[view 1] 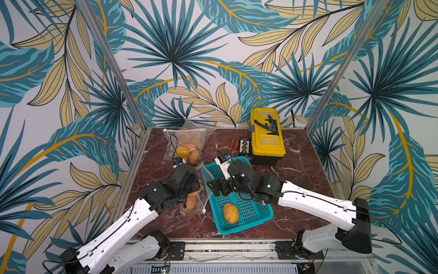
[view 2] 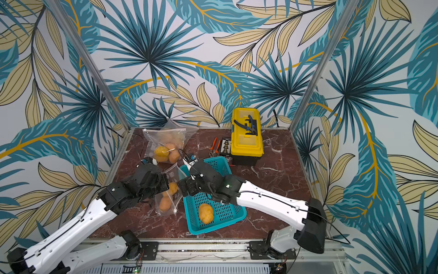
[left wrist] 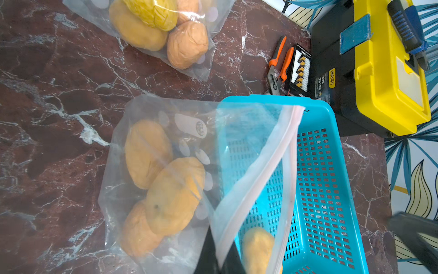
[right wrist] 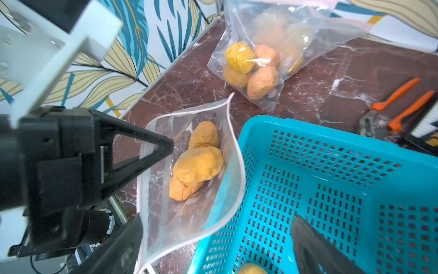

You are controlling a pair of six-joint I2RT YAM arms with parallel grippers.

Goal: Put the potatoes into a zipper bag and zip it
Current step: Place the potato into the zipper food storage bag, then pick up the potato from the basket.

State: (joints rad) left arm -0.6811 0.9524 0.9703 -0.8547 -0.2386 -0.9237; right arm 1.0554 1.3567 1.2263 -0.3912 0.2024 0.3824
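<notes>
A clear zipper bag (left wrist: pixel 166 142) lies on the marble table beside the teal basket (left wrist: pixel 331 189), mouth held up. Three potatoes (right wrist: pixel 198 167) sit inside it. My left gripper (left wrist: pixel 220 256) is shut on the bag's rim by the zip strip; in a top view it (view 1: pixel 200 187) sits over the bag (view 1: pixel 194 206). My right gripper (right wrist: pixel 218 220) stands open and empty, one finger by the bag's mouth, the other over the basket; in a top view it (view 1: pixel 216 188) hangs above the basket's left rim. One loose potato (view 1: pixel 230 213) lies in the basket.
A second clear bag (view 1: pixel 187 147) with several potatoes lies at the back left. A yellow toolbox (view 1: pixel 266 135) stands at the back right, with orange-handled pliers (view 1: pixel 233 146) and a small black case beside it. Patterned walls enclose the table.
</notes>
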